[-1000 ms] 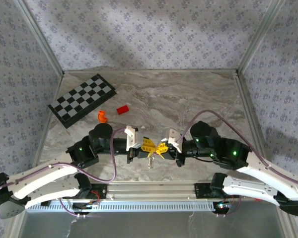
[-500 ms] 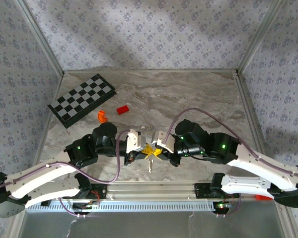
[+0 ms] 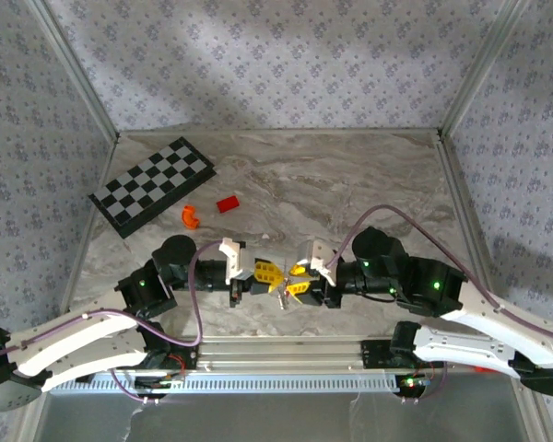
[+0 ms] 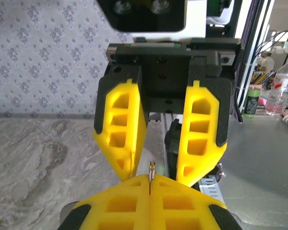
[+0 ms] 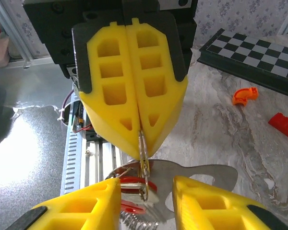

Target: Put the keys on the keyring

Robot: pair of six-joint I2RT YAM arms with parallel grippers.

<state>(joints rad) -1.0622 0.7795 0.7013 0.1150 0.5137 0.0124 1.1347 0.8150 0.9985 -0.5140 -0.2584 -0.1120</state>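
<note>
top: my left gripper (image 3: 264,273) and right gripper (image 3: 300,279) nose to nose near the front edge, keys (image 3: 282,296) hanging between the 2.
left wrist: left clamped on the keyring (image 4: 150,171) wire; right spread wide.
right wrist: keys against the keyring; threaded or not, can't tell.
progress: likely mid-threading, unconfirmed.

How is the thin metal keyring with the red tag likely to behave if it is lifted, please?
The thin metal keyring is probably stiff, as it is pinched edge-on by the shut left gripper. The flat silvery keys seem to dangle beneath it, so they would likely swing. Its thin wire looks slippery and might twist in the grip.
</note>
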